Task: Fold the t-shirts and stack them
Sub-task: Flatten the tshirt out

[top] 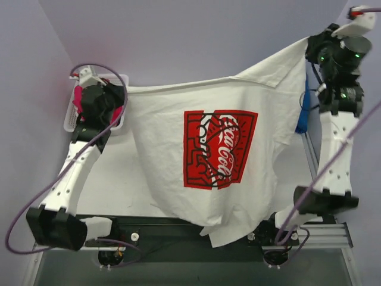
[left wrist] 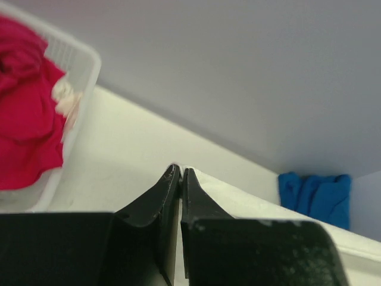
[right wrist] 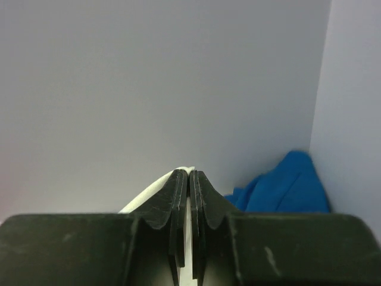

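Note:
A large white t-shirt [top: 250, 143] with a red rectangular chest print [top: 218, 149] hangs spread between my two grippers above the table. My left gripper [top: 122, 95] is shut on its left top corner, seen in the left wrist view [left wrist: 180, 171] with white cloth [left wrist: 238, 196] pinched between the fingers. My right gripper [top: 312, 44] is shut on the right top corner, held higher; in the right wrist view [right wrist: 189, 174] white cloth [right wrist: 149, 193] shows at the fingertips. A bright blue shirt [top: 303, 110] lies at the right wall [left wrist: 315, 196] [right wrist: 286, 187]. A magenta-pink shirt [left wrist: 27, 119] lies in the basket.
A white plastic lattice basket [top: 74, 116] stands at the back left under my left arm, also in the left wrist view [left wrist: 77, 59]. The shirt's lower hem [top: 226, 232] drapes over the table's near edge. Grey walls close the back and sides.

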Robot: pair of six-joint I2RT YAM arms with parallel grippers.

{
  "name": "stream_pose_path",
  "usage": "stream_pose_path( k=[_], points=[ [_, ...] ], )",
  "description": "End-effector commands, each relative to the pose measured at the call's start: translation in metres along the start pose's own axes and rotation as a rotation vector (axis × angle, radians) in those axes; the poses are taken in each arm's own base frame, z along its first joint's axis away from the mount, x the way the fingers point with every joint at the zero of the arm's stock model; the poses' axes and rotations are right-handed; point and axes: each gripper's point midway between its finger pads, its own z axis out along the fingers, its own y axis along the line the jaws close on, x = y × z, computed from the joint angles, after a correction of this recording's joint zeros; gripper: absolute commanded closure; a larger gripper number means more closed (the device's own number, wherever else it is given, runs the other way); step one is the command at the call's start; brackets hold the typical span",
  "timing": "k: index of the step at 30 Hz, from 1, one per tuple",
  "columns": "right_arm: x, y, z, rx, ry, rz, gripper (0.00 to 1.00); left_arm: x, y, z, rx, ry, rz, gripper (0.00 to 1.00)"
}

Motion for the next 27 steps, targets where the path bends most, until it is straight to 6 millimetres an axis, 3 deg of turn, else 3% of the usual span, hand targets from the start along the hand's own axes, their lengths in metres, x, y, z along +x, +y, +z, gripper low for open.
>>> stream_pose_path(
  k=[1, 2, 3, 5, 6, 8, 9, 12, 13, 14, 16, 17, 18, 21, 27],
  points=[
    [0.114, -0.013, 0.080, 0.017, 0.202, 0.050, 1.00, 0.065, 0.041, 0.039, -0.111, 0.089, -0.055, 1.00],
    [0.134, -0.011, 0.091, 0.009, 0.236, 0.061, 1.00, 0.094, 0.064, 0.053, -0.183, 0.131, -0.045, 1.00],
    [0.175, -0.014, 0.112, 0.013, 0.298, 0.062, 1.00, 0.102, 0.068, 0.063, -0.186, 0.122, -0.054, 1.00],
    [0.213, -0.005, 0.131, -0.007, 0.355, 0.061, 1.00, 0.139, 0.098, 0.085, -0.279, 0.164, -0.041, 1.00],
    [0.246, -0.003, 0.148, -0.014, 0.400, 0.066, 1.00, 0.149, 0.104, 0.094, -0.287, 0.175, -0.045, 1.00],
    [0.276, 0.012, 0.163, -0.044, 0.437, 0.074, 1.00, 0.175, 0.120, 0.120, -0.330, 0.206, -0.028, 1.00],
    [0.301, 0.013, 0.175, -0.046, 0.461, 0.076, 1.00, 0.178, 0.120, 0.132, -0.324, 0.204, -0.025, 1.00],
    [0.340, 0.023, 0.193, -0.055, 0.488, 0.100, 1.00, 0.200, 0.126, 0.173, -0.311, 0.227, 0.013, 1.00],
    [0.348, 0.023, 0.196, -0.058, 0.493, 0.112, 1.00, 0.205, 0.129, 0.183, -0.303, 0.235, 0.029, 1.00],
    [0.351, 0.025, 0.201, -0.065, 0.476, 0.124, 1.00, 0.225, 0.140, 0.195, -0.312, 0.268, 0.034, 1.00],
    [0.368, 0.024, 0.207, -0.063, 0.484, 0.151, 1.00, 0.216, 0.129, 0.219, -0.269, 0.239, 0.040, 1.00],
    [0.371, 0.024, 0.209, -0.060, 0.477, 0.164, 1.00, 0.229, 0.140, 0.227, -0.285, 0.255, 0.048, 1.00],
    [0.380, 0.023, 0.210, -0.056, 0.491, 0.171, 1.00, 0.219, 0.132, 0.237, -0.269, 0.227, 0.050, 1.00],
    [0.390, 0.023, 0.216, -0.057, 0.473, 0.197, 1.00, 0.224, 0.147, 0.248, -0.314, 0.224, 0.083, 1.00],
    [0.409, 0.022, 0.223, -0.046, 0.478, 0.231, 1.00, 0.201, 0.168, 0.246, -0.416, 0.139, 0.073, 1.00]
  ],
)
